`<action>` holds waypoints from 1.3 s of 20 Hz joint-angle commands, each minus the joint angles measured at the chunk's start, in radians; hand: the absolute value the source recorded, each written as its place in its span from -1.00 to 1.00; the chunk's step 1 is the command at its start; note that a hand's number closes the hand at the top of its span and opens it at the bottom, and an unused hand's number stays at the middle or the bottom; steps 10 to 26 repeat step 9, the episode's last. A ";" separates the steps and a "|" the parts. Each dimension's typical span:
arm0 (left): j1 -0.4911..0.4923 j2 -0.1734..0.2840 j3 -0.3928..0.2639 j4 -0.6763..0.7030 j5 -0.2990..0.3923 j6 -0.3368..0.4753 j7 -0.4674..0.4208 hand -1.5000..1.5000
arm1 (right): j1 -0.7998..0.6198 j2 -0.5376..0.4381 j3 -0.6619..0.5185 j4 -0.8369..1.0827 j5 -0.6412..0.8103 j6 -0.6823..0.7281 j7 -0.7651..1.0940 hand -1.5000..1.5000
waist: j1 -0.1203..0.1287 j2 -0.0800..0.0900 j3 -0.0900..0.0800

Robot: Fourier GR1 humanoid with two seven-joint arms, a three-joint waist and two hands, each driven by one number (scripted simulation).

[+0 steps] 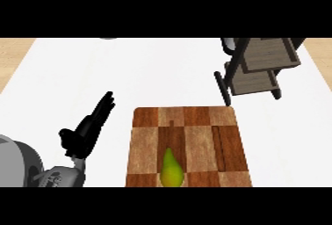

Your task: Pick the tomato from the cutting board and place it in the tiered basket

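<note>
A wooden checkered cutting board (194, 127) lies at the middle of the white counter. On its near edge sits a yellow-green, pear-shaped item (171, 169), pointed end away from me; no red tomato shows. The tiered basket (262, 66), with dark frame and grey-brown wooden trays, stands at the back right, just beyond the board's far right corner. My left hand (88, 129) rests to the left of the board with straight fingers pointing up and away, holding nothing. My right hand does not show.
The white counter (130, 66) stretches wide behind and to the left of the board. A wood-coloured strip borders it at the far left and right. A small dark object (108, 38) peeks in at the back edge.
</note>
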 commanded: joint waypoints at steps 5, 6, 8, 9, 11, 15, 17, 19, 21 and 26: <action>0.051 0.016 0.026 0.014 0.013 -0.010 -0.019 0.00 | -0.048 0.090 0.082 -0.408 0.088 0.225 0.082 -1.00 | -0.043 -0.022 0.001; 0.027 0.027 0.034 -0.001 0.011 -0.003 0.006 0.00 | -0.035 0.138 0.087 -0.460 0.108 0.262 0.098 -1.00 | -0.049 -0.026 0.001; 0.061 0.012 0.026 -0.016 0.023 -0.007 0.004 0.00 | -0.046 0.164 0.088 -0.555 0.104 0.359 0.056 -1.00 | -0.054 -0.034 0.002; 0.058 0.027 0.030 -0.023 0.016 -0.013 -0.012 0.00 | -0.027 0.151 0.082 -0.612 0.098 0.407 0.013 -1.00 | -0.057 -0.030 0.003; 0.058 0.027 0.030 -0.023 0.016 -0.013 -0.012 0.00 | -0.027 0.151 0.082 -0.612 0.098 0.407 0.013 -1.00 | -0.057 -0.030 0.003; 0.058 0.027 0.030 -0.023 0.016 -0.013 -0.012 0.00 | -0.027 0.151 0.082 -0.612 0.098 0.407 0.013 -1.00 | -0.057 -0.030 0.003; 0.058 0.027 0.030 -0.023 0.016 -0.013 -0.012 0.00 | -0.027 0.151 0.082 -0.612 0.098 0.407 0.013 -1.00 | -0.057 -0.030 0.003; 0.058 0.027 0.030 -0.023 0.016 -0.013 -0.012 0.00 | -0.027 0.151 0.082 -0.612 0.098 0.407 0.013 -1.00 | -0.057 -0.030 0.003; 0.058 0.027 0.030 -0.023 0.016 -0.013 -0.012 0.00 | -0.027 0.151 0.082 -0.612 0.098 0.407 0.013 -1.00 | -0.057 -0.030 0.003; 0.058 0.027 0.030 -0.023 0.016 -0.013 -0.012 0.00 | -0.027 0.151 0.082 -0.612 0.098 0.407 0.013 -1.00 | -0.057 -0.030 0.003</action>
